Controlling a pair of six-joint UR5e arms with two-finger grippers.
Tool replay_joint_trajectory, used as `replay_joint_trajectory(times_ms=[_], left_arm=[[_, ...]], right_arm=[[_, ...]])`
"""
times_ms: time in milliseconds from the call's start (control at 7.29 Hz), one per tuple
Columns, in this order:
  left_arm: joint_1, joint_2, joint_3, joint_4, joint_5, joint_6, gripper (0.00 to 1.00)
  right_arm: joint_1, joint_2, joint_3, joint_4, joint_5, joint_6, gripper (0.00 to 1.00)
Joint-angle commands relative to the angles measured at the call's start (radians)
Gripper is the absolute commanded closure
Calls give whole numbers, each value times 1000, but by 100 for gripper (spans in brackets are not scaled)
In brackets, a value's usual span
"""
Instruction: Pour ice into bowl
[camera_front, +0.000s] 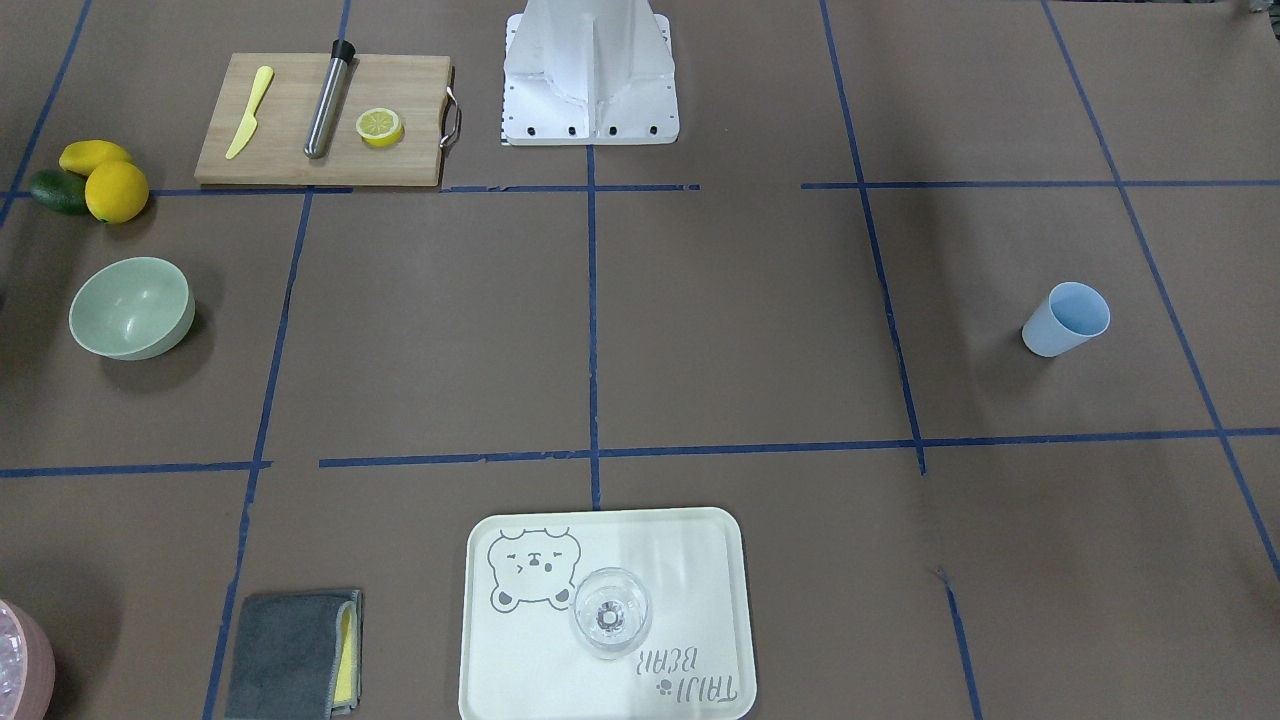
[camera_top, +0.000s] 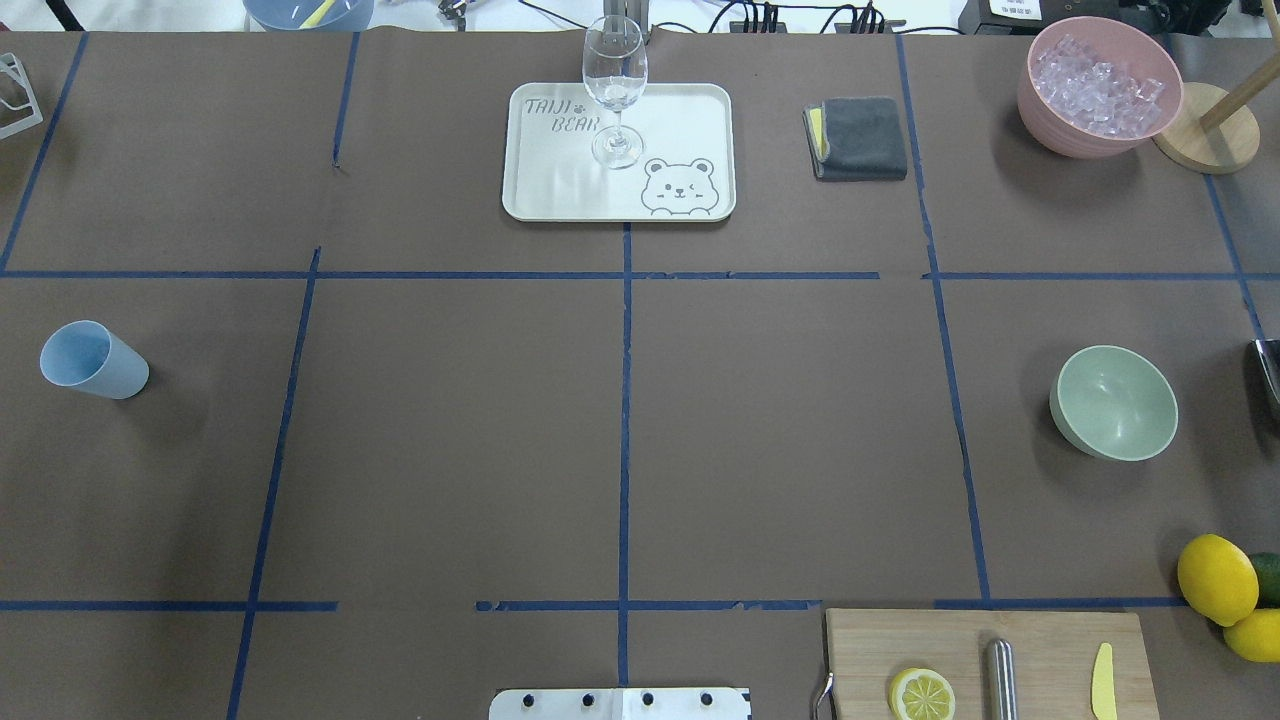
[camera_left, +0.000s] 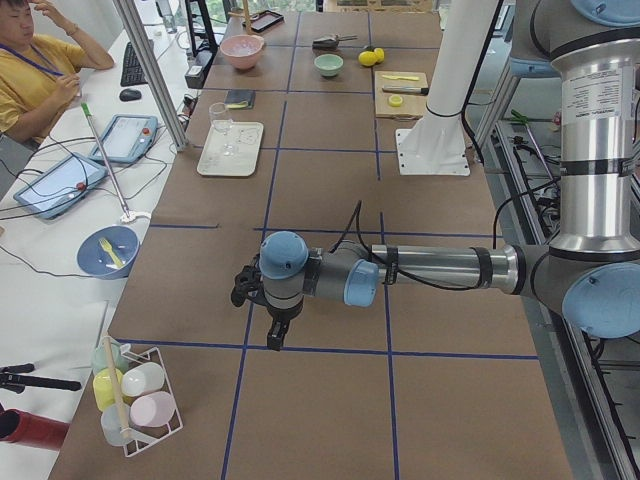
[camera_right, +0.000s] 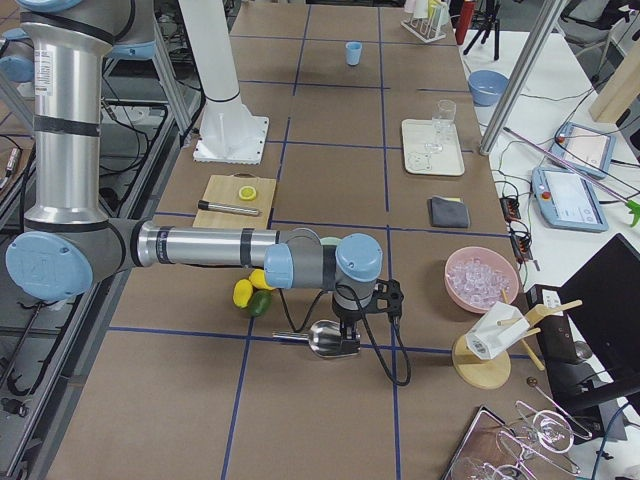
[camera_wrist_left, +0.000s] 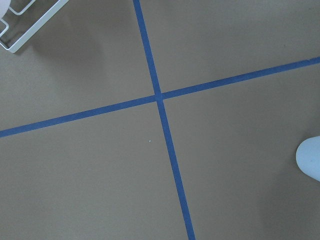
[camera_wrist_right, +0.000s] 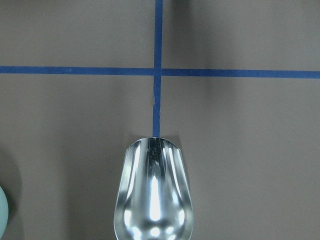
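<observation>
Overhead, a light blue cup is at far left and a wine glass stands on a tray at upper middle. At upper right the ice fills a pink tub; below it the bowl is empty. For the left pincer and the right pincer, one cannot tell if they are spread.

A: What stands on the cream rectangular tray with the bear print?
B: A clear stemmed wine glass, upright. A folded grey cloth lies near the tray, and a light blue plastic cup stands well apart.
</observation>
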Motion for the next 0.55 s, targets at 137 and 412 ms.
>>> replay_joint_trajectory(times_ms=[137, 412], left_arm=[[0, -2, 1, 0, 2, 0, 0], [-2, 0, 1, 0, 2, -1, 0]], right_arm=[[-5, 0, 4, 0, 2, 2, 0], [-5, 1, 4, 2, -3, 0, 0]])
